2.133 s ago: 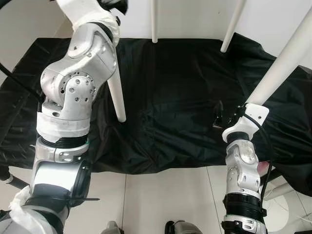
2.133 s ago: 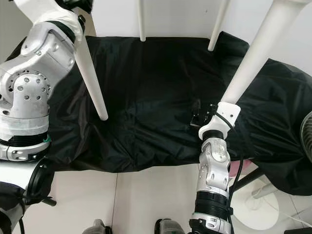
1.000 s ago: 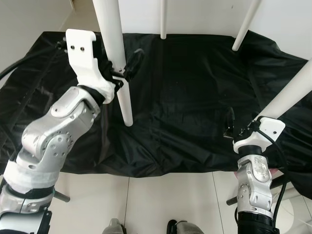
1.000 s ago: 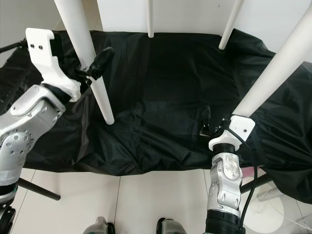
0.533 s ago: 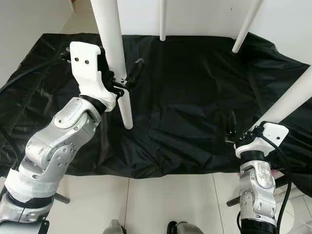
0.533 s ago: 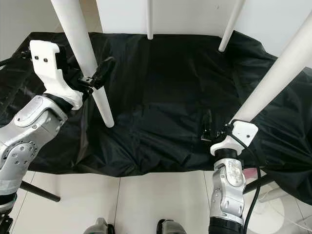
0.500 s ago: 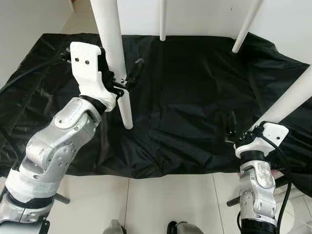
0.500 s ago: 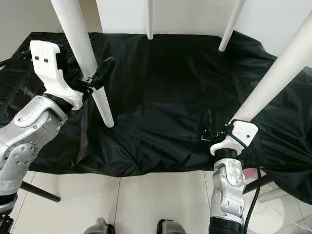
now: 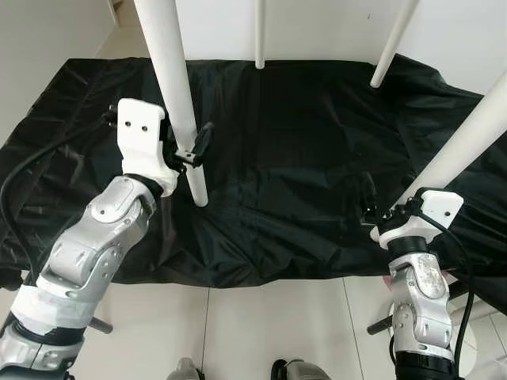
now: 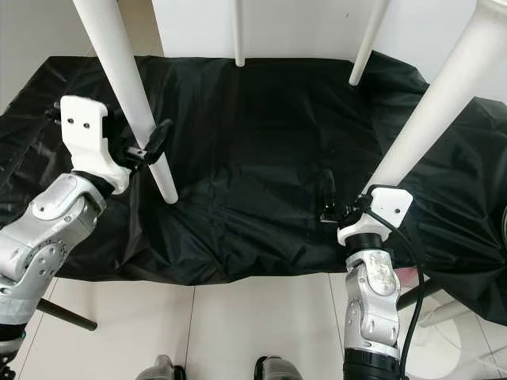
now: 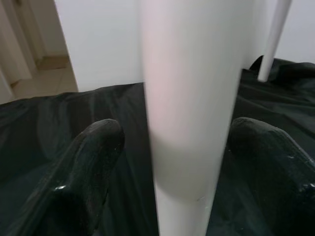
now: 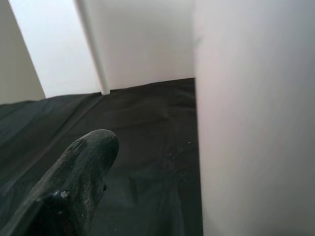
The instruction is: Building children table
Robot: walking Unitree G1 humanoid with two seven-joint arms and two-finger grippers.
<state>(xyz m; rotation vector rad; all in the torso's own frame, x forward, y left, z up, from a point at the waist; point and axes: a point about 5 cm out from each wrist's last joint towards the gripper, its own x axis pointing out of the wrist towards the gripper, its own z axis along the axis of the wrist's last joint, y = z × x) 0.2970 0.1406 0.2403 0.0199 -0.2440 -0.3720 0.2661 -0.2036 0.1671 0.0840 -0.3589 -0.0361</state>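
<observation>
The left claw (image 9: pixel 192 153) straddles the near-left white leg (image 9: pixel 173 95), fingers (image 11: pixel 91 162) spread beside it. The right claw (image 10: pixel 337 204) sits against the near-right leg (image 10: pixel 428 107); its spread cannot be told. Both legs stand on the black sheet (image 9: pixel 301 158).

We see four plain white table legs (image 9: pixel 181 119) rising from a black, glossy, wrinkled sheet (image 9: pixel 293 182), with no pattern on either. Our arms are silver with white wrist housings, and both the left gripper (image 9: pixel 192 153) and the right gripper (image 9: pixel 372 204) have matt black fingers (image 11: pixel 93 162). Below the sheet the floor (image 9: pixel 261 332) is pale off-white tile with thin grey grout lines, and the wall (image 10: pixel 293 24) behind is white.
</observation>
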